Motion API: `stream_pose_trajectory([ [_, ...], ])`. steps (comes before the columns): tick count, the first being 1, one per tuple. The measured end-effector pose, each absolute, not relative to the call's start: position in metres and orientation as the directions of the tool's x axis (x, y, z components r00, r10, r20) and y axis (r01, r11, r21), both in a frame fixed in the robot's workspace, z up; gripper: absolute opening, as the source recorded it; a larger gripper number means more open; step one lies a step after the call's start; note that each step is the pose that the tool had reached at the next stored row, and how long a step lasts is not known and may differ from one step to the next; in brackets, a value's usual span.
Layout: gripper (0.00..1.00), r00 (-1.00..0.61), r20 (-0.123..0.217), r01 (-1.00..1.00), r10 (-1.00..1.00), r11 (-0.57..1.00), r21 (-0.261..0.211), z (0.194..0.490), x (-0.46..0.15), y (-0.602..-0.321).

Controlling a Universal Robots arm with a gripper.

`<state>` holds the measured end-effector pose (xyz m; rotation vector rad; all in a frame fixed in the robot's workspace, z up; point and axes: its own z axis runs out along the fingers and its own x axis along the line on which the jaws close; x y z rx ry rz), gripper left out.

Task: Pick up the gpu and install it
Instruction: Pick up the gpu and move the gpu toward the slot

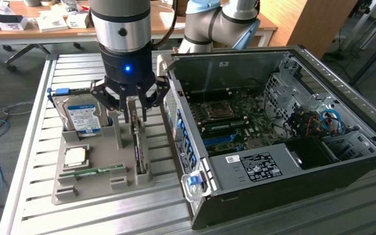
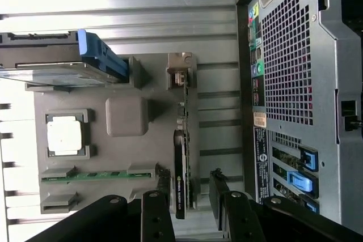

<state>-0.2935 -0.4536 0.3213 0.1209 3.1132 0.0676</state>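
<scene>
**Open claw straddles the gpu in its tray**

Low and centre-left in the exterior view, the grey holder tray point(image 1: 83, 192) sits on the slatted table point(image 1: 31, 215), with the memory stick point(image 1: 100, 171) standing on its long edge in it. Further back, the gpu point(image 1: 138, 147) stands on edge in the tray's slot, close to the open computer case point(image 1: 273, 166). The gripper point(image 1: 133, 113) hangs over the card's far end with its fingers apart, one on each side, clamping nothing. A sound grip, I judge, needs the fingers square to the card's faces and low enough to catch board rather than just its top edge. Room is tight. The case wall is on the exterior view's right and the upright hard drive point(image 1: 82, 117) is on its left. Straight up looks free.
</scene>
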Motion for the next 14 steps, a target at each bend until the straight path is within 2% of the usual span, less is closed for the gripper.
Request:
stream_pose_trajectory([
  [14, 0.41, -0.997, -0.024, 0.077, 0.078, 0.996, 0.044, 0.302, -0.293, -0.454],
])
